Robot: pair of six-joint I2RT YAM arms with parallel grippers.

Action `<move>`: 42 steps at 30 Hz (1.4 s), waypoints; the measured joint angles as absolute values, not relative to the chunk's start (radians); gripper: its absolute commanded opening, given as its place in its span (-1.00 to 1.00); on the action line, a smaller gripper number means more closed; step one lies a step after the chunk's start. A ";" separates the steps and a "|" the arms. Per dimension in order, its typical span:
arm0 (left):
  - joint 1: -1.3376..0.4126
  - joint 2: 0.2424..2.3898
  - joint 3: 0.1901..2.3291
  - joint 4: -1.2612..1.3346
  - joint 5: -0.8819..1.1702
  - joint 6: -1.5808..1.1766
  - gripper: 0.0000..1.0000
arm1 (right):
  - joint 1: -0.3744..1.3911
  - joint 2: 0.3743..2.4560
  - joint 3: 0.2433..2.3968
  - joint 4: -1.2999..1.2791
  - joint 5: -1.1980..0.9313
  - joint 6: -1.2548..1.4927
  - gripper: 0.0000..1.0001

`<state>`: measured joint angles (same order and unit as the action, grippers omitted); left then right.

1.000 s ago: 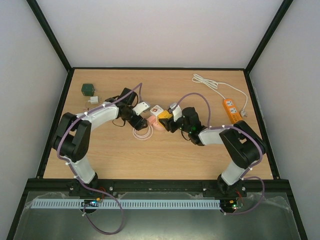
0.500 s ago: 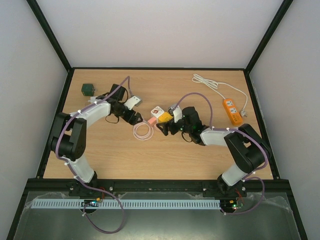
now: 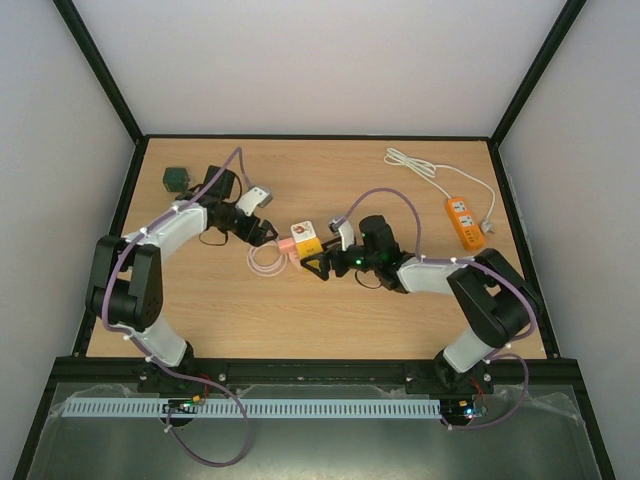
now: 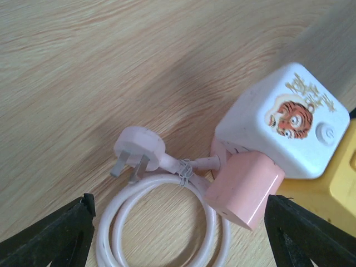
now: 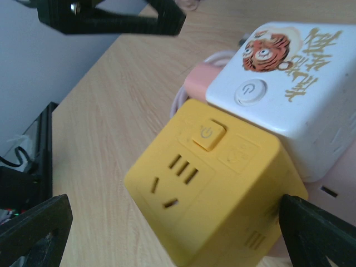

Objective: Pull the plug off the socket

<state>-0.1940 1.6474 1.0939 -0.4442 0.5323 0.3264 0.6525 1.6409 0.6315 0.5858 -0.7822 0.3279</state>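
Note:
Three cube sockets sit stuck together mid-table: a white one with a tiger sticker point(image 3: 302, 234) point(image 4: 286, 125) point(image 5: 295, 83), a yellow one point(image 3: 311, 246) point(image 5: 208, 183) and a pink one point(image 3: 286, 243) point(image 4: 245, 189). A white plug point(image 4: 136, 147) lies on the wood with its prongs bare. Its cable point(image 3: 264, 260) point(image 4: 161, 222) is coiled beside the pink cube. My left gripper point(image 3: 262, 215) point(image 4: 178, 233) is open above the coil and holds nothing. My right gripper point(image 3: 322, 250) point(image 5: 178, 233) is open, with the yellow cube between its wide-spread fingers.
An orange power strip point(image 3: 462, 220) with a white cable point(image 3: 425, 170) lies at the back right. A dark green cube point(image 3: 178, 179) stands at the back left. Black frame rails edge the table.
My right gripper has opened and let go of the yellow cube. My left arm has drawn back to the left, off the pink cube. The cube cluster and coil now lie slightly further left.

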 measured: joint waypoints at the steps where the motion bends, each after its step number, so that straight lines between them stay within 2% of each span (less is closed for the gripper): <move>1: -0.183 1.644 1.094 -0.448 0.534 0.326 0.72 | 0.664 1.661 0.637 0.604 -0.793 0.346 0.99; 13: -0.099 1.470 1.062 -0.569 0.517 0.378 0.82 | 0.850 1.876 0.827 0.848 -0.859 0.517 0.99; 22: -0.117 1.300 0.986 -0.729 0.405 0.471 0.89 | 0.755 1.807 0.787 0.856 -0.888 0.464 0.98; 27: -0.244 1.243 0.891 -0.762 0.304 0.477 0.88 | 0.655 1.713 0.776 0.792 -0.881 0.371 0.99; 31: -0.337 1.252 0.870 -0.749 0.221 0.435 0.81 | 0.609 1.676 0.776 0.751 -0.876 0.317 0.98; 36: -0.374 1.299 0.869 -0.710 0.124 0.383 0.73 | 0.566 1.645 0.776 0.680 -0.874 0.265 0.98; 40: -0.384 1.329 0.869 -0.688 0.081 0.356 0.45 | 0.543 1.626 0.776 0.646 -0.871 0.232 0.98; 42: -0.386 1.335 0.869 -0.680 0.075 0.348 0.25 | 0.537 1.618 0.776 0.624 -0.868 0.208 0.98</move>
